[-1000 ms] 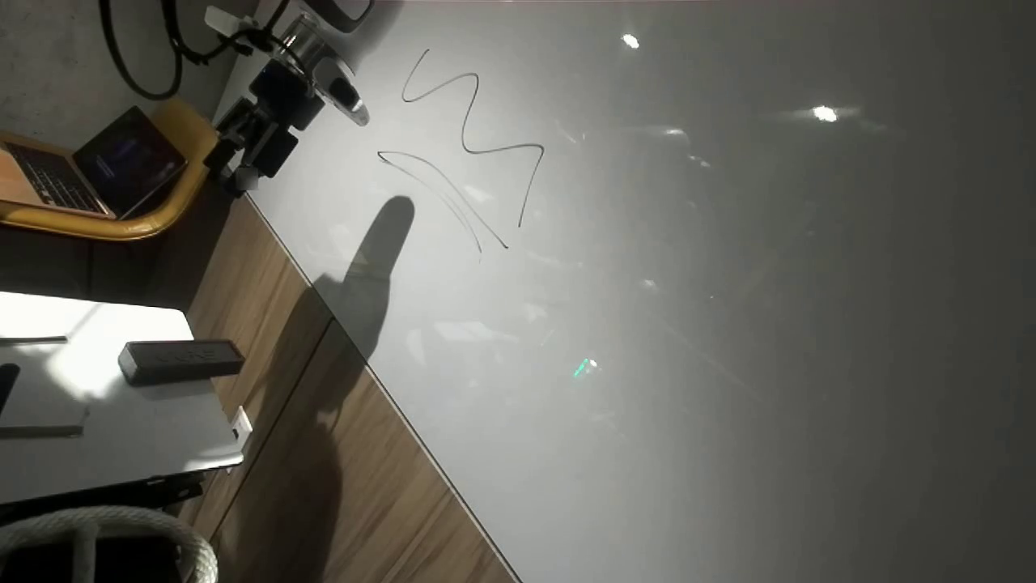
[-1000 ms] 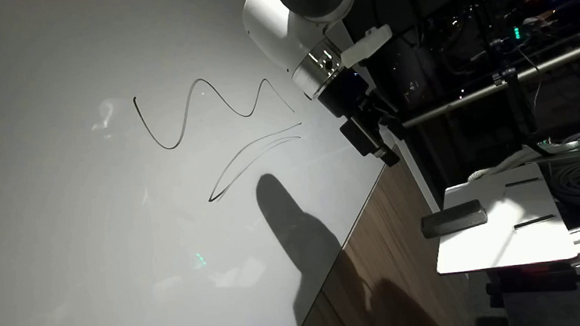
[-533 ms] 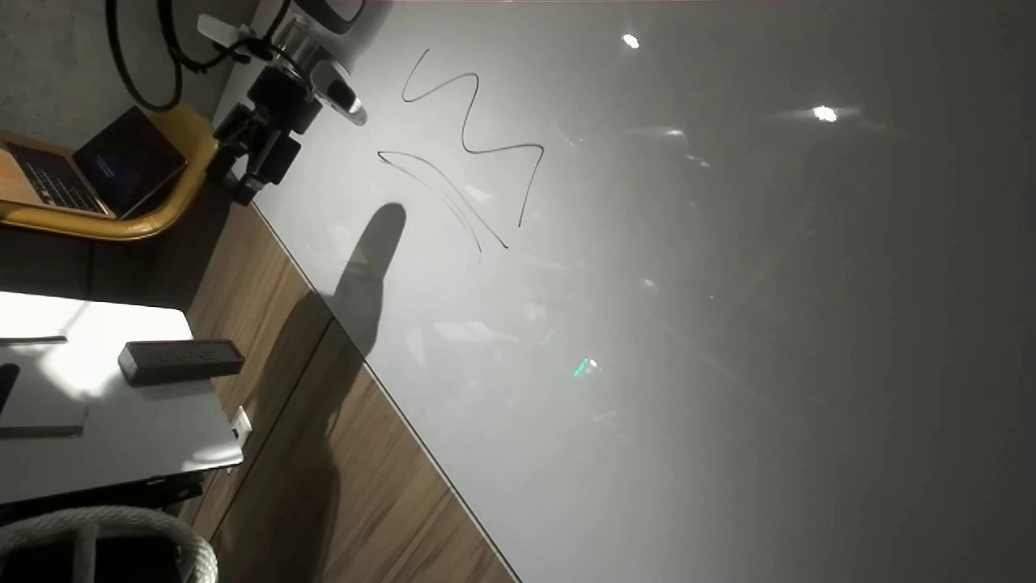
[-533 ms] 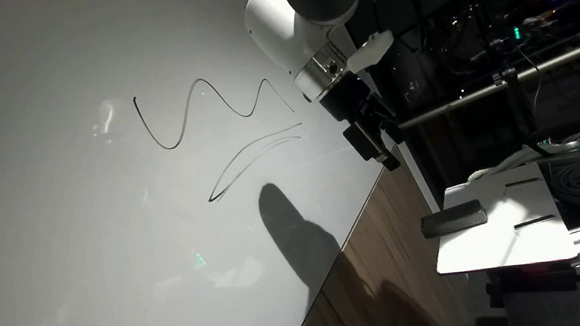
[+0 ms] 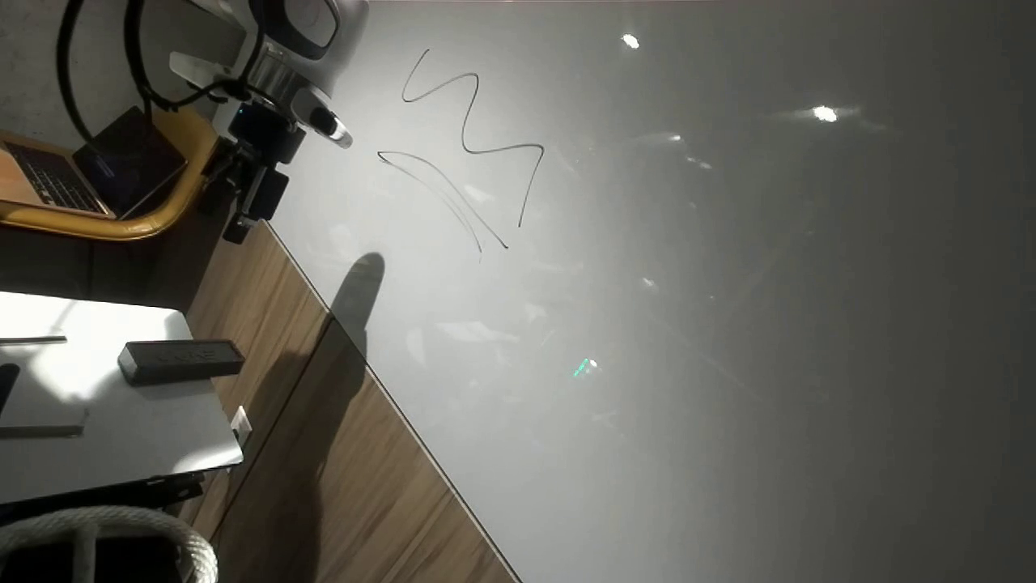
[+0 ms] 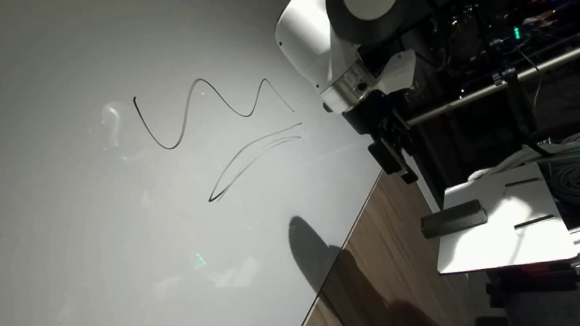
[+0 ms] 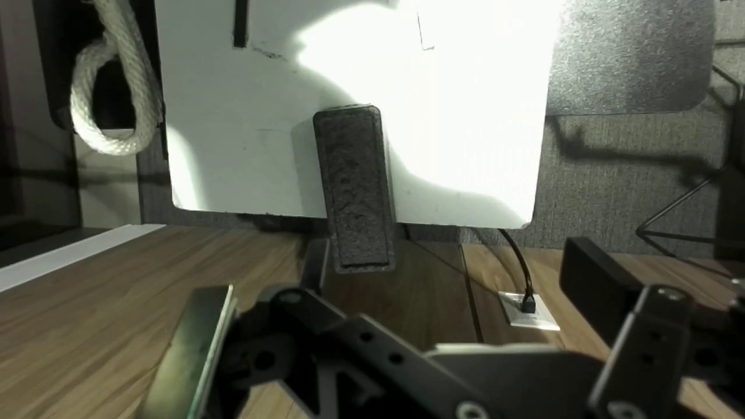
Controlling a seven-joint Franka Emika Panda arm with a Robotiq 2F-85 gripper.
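A broad, glossy grey-white board [image 5: 728,324] bordered brown wood-grain panelling [image 5: 388,502]. Near that stood a flat white rectangular platform [image 7: 233,145]. Apart from it, a black two-fingered gripper [image 7: 454,265] had its jaws spread wide and free. A dark-grey, textured oblong block [image 7: 354,186] lay on the platform, overhanging the middle of one edge.

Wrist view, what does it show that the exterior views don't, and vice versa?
Only the wrist view clearly shows the black cable running to the white wall plate. Only the exterior views show the whiteboard and its wavy pen line. All share the gripper, the grey block overhanging the white panel, and the wood panelling.
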